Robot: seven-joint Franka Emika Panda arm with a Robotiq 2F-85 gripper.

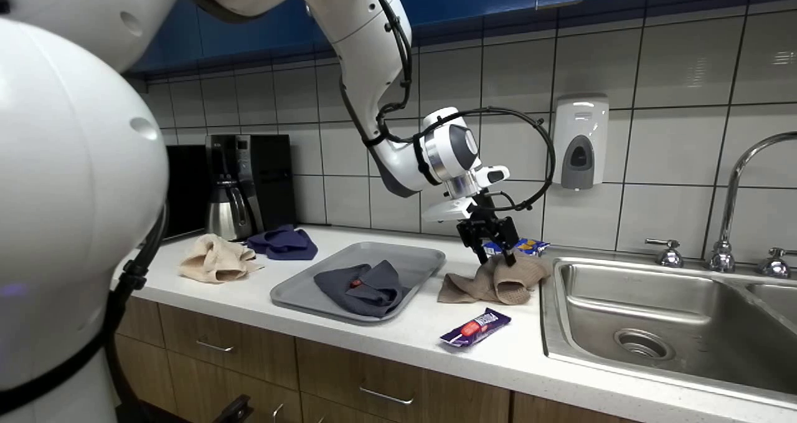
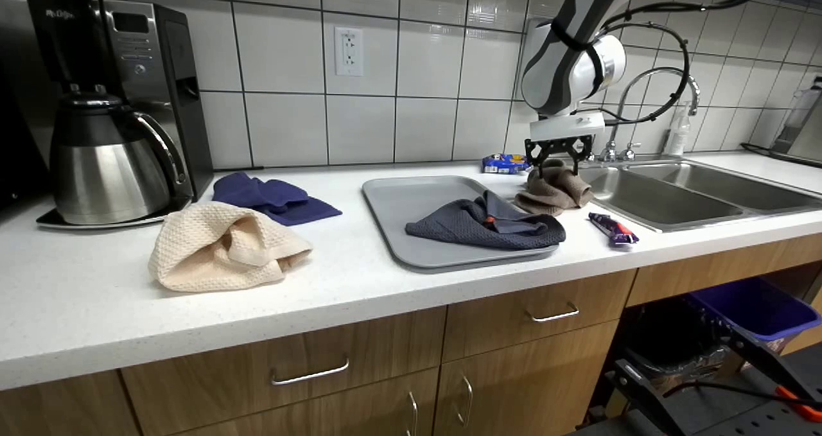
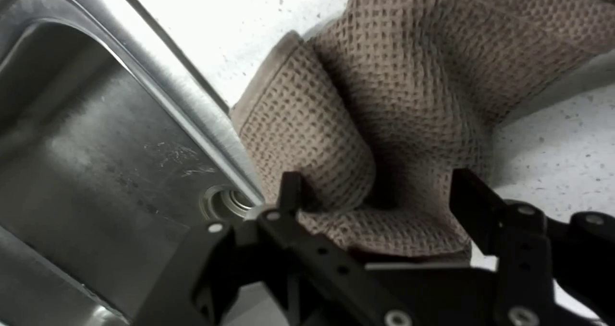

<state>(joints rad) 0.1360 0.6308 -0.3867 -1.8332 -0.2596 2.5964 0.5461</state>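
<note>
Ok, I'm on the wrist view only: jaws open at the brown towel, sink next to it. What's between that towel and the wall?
Observer: A blue packet lies there on the counter.
Operator: And toward the counter's front edge?
Observer: A purple packet lies on that side, apart from the brown towel.
Operator: What about on the side away from the sink?
Observer: There's a gray tray there, with a crumpled dark towel lying on it.
</note>
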